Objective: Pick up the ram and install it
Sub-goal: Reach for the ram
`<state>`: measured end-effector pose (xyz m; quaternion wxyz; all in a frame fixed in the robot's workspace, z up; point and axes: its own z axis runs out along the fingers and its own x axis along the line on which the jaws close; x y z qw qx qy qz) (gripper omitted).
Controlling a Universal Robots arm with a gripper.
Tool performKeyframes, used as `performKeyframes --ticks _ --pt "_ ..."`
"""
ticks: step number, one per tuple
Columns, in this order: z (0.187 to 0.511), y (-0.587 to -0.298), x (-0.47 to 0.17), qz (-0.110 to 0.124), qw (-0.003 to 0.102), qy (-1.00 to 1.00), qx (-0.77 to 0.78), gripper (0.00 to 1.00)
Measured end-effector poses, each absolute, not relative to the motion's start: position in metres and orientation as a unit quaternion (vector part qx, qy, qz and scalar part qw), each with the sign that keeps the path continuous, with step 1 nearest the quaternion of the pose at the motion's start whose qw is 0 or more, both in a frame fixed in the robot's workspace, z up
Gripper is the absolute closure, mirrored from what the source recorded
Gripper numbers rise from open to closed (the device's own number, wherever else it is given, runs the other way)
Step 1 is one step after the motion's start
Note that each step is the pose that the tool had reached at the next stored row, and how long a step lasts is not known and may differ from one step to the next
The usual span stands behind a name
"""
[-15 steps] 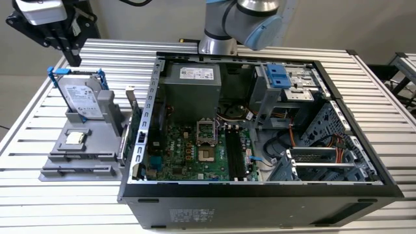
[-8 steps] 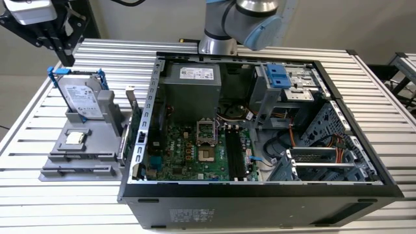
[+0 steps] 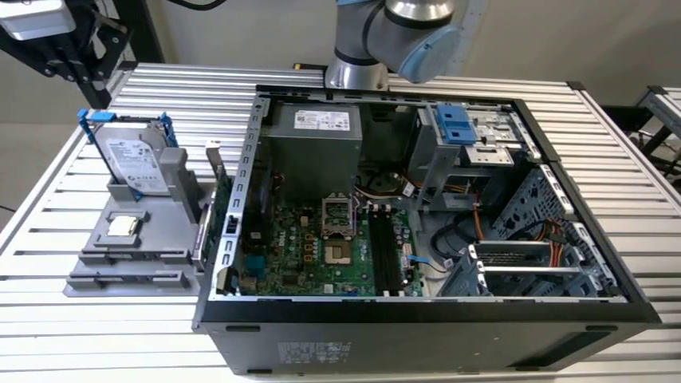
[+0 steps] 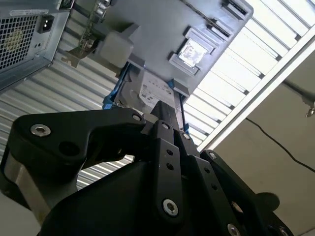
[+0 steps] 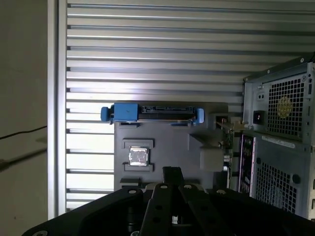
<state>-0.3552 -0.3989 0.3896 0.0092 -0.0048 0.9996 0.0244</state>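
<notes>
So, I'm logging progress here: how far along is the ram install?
Nothing looks done: the long black memory slots on the green motherboard look empty. The black robot hand hovers over the grey plastic parts fixture, holding nothing. Pick-up and installation are both left.

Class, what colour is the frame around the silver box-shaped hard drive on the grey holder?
Blue frame, clearest in the exterior view.

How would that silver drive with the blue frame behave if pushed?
The hard drive looks like a rigid metal box, so it is probably stiff and heavy for its size. Standing on edge in the gray holder, it might tip if pushed sideways.
</notes>
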Motion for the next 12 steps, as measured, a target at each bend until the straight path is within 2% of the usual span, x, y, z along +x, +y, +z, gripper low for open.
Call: performKeyframes --ticks 12 --pt "0.389 -0.399 -0.367 0.024 0.009 1.0 -0.005 1.0"
